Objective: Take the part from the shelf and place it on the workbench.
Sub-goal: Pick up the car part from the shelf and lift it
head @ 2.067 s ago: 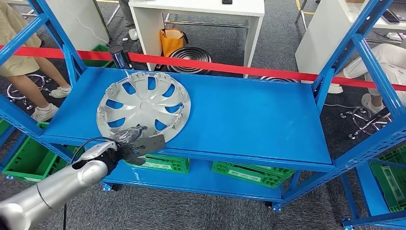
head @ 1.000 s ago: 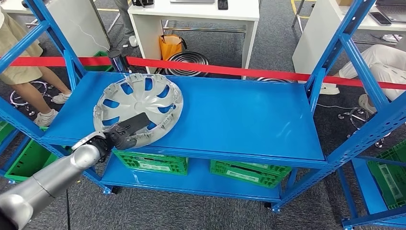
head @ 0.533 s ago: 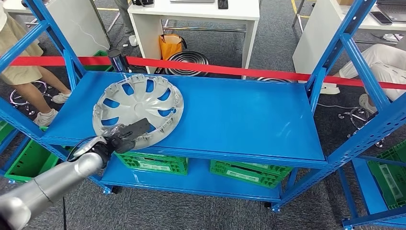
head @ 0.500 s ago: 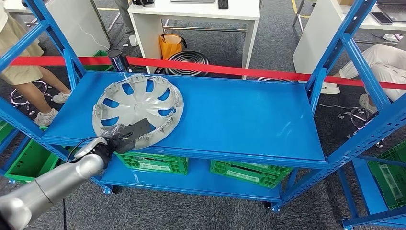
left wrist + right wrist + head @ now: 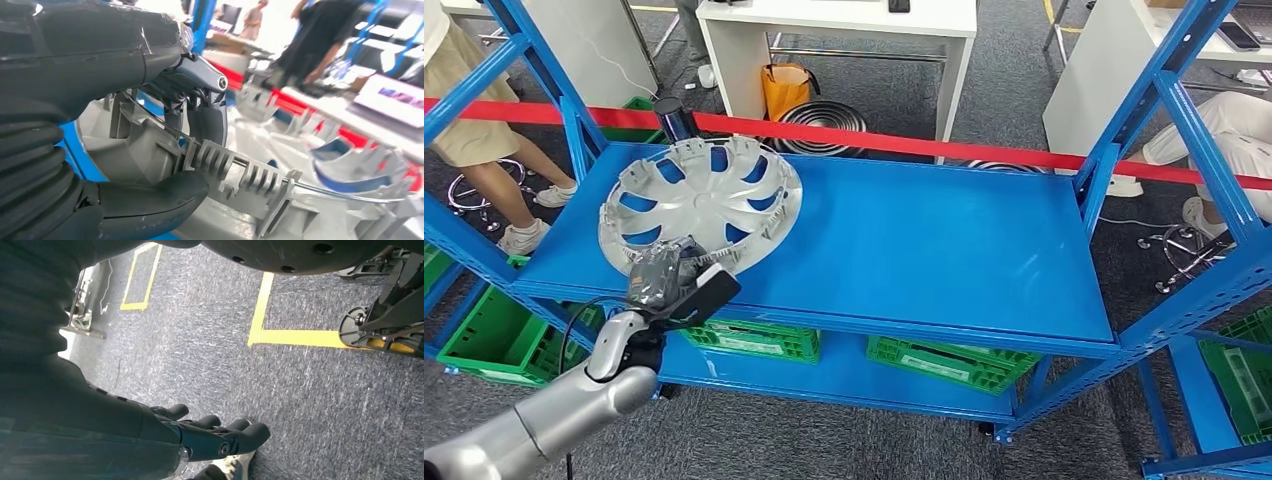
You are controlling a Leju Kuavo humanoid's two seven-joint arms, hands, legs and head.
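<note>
The part is a silver hubcap [image 5: 699, 200] with curved slots, lying on the left end of the blue shelf [image 5: 924, 240] and tipped up slightly at its near side. My left hand [image 5: 664, 275] grips its near rim at the shelf's front edge. In the left wrist view the thick thumb [image 5: 150, 195] presses under the ribbed rim [image 5: 240, 175] and the dark fingers [image 5: 207, 120] clamp it from the other side. My right hand [image 5: 215, 437] hangs over grey carpet, fingers loosely stretched, holding nothing.
Red tape [image 5: 874, 140] runs behind the shelf. Blue uprights [image 5: 1144, 110] frame both ends. Green crates [image 5: 754, 340] sit on the lower level. A white table [image 5: 824, 20] and a black coil [image 5: 819, 115] stand behind. People stand at the left [image 5: 474, 140] and sit at the right [image 5: 1224, 130].
My left hand closed on the hubcap's near rim and turned upward. The hubcap slid a little to the left and tipped. The camera shifted slightly.
</note>
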